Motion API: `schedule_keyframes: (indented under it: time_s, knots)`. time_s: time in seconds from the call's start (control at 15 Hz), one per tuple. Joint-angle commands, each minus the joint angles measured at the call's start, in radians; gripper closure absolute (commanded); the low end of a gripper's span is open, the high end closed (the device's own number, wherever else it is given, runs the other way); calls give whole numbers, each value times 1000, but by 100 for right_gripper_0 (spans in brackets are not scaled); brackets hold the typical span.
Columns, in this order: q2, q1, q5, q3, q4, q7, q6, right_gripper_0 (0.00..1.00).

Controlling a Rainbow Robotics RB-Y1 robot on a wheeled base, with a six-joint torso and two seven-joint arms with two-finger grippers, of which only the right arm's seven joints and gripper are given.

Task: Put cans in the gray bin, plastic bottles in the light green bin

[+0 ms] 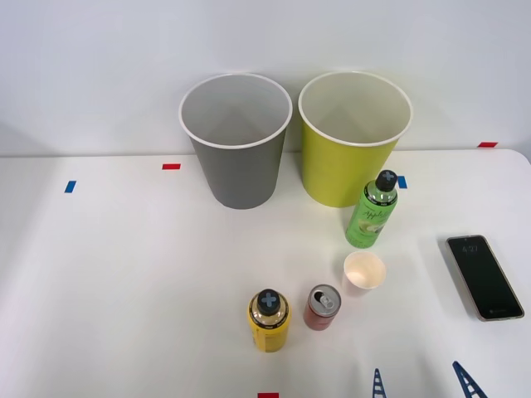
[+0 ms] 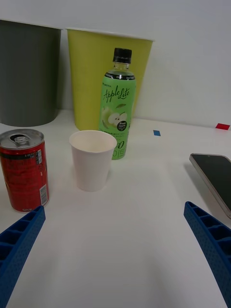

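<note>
Red can (image 1: 322,307), silver top; green bottle (image 1: 371,211), black cap (apple label); gray bin (image 1: 237,143) and yellow-green bin (image 1: 352,139), white rims; yellow bottle (image 1: 269,319); pale cup (image 1: 363,274); blue ribbed fingers (image 2: 211,243).

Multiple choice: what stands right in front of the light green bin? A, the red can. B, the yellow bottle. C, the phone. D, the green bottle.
D: the green bottle stands upright just in front of the light green bin, while the red can sits nearer the robot beside the paper cup.

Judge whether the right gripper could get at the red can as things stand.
Probably yes: the right gripper is open, the can stands upright with gaps to the paper cup and the yellow bottle.
</note>
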Motion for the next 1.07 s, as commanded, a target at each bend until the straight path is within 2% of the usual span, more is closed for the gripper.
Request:
schedule_keyframes:
  time_s: [0.07,1.07]
  knots:
    - [0,0,0,0,0,0,0,0]
    - [0,0,0,0,0,0,0,0]
